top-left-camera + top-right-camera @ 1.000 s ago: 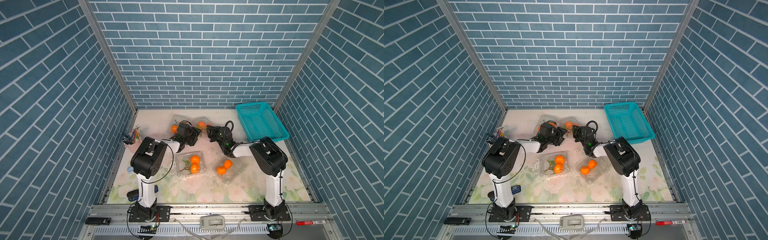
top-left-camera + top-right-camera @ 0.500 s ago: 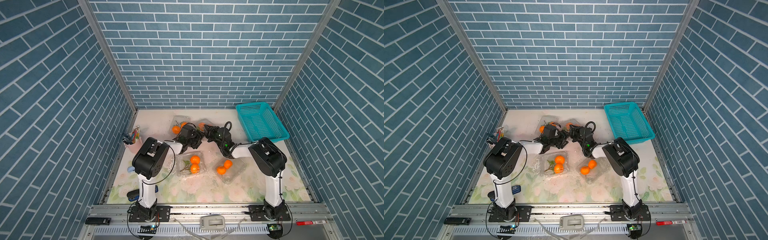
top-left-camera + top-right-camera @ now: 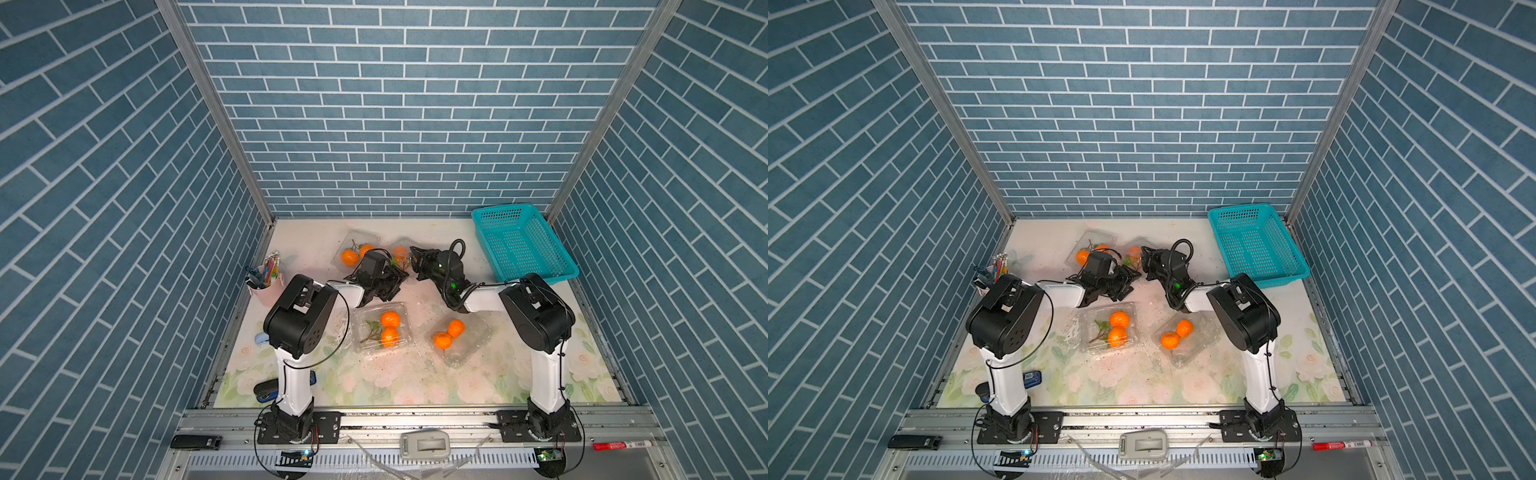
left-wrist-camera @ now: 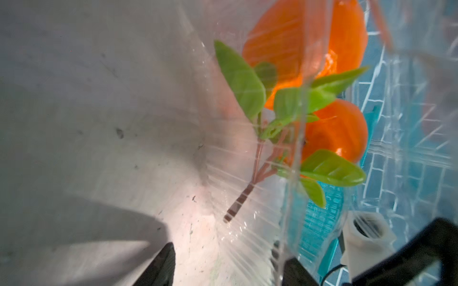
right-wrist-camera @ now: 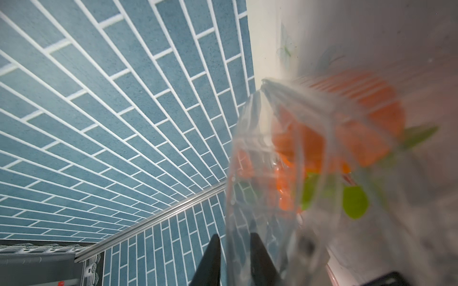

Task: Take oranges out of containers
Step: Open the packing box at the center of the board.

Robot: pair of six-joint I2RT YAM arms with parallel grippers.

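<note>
Container (image 4: 238,173) rim between jaws, basket (image 3: 519,245) well apart

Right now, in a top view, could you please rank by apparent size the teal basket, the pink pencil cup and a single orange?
1. teal basket, clearly largest.
2. pink pencil cup.
3. orange, smallest; the oranges themselves look alike.
</note>
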